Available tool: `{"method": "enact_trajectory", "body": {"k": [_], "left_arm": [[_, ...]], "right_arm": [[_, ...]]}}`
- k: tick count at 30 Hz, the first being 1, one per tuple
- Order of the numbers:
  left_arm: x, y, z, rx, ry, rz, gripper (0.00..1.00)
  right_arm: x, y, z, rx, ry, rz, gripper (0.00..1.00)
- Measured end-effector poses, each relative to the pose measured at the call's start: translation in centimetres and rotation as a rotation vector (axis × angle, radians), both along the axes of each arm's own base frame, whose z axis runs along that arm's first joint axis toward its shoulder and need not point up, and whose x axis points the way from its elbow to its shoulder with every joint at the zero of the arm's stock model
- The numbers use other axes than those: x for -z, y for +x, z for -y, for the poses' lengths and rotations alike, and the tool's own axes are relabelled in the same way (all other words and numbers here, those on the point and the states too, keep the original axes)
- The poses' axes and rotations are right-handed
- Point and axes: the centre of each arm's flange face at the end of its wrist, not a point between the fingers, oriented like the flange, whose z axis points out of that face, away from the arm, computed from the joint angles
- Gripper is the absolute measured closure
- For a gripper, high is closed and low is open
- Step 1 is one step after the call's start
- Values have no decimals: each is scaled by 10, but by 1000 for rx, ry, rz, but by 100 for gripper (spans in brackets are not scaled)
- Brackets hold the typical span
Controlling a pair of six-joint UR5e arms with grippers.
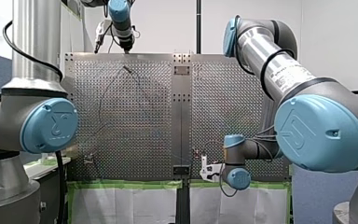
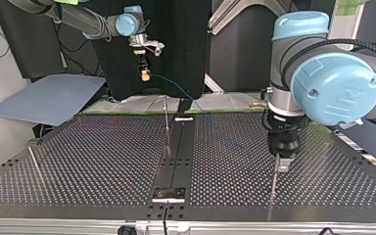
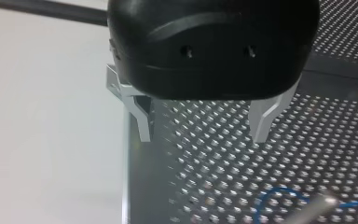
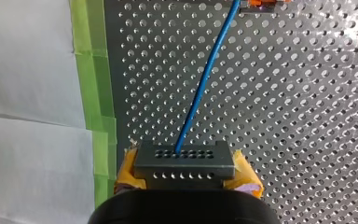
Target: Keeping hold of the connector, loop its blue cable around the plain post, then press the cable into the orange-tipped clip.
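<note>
The connector (image 4: 182, 158) is clamped between the yellow pads (image 4: 127, 169) of my right gripper (image 4: 186, 173), the jaws narrowed onto its two sides. The blue cable (image 4: 205, 79) is seen leaving the connector's face and running straight ahead of the gripper over the perforated tabletop (image 4: 307, 116), its long axis almost in line with the fingers. At the far end of that run the orange-tipped clip (image 4: 259, 3) is caught just beside the cable; whether the cable is seated in it cannot be told. My left gripper (image 3: 203, 123) is held wide and empty, low over the tabletop. Ahead of its fingers a curl of blue cable is made out beside a blurred metal rod (image 3: 317, 206), probably the plain post; whether the loop is closed around it cannot be told. The post is judged nearer my left arm, the clip dead ahead of my right.
</note>
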Motion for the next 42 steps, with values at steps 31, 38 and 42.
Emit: {"method": "enact_trajectory", "body": {"k": [31, 38, 42], "left_arm": [[54, 47, 31, -86, 243, -56, 0], [59, 47, 27, -149, 267, -55, 0], [62, 47, 26, -157, 272, -57, 0]], "right_arm": [[0, -1, 1, 3, 5, 11, 100], [0, 0, 0, 1, 4, 12, 100], [0, 1, 0, -1, 4, 11, 100]]}}
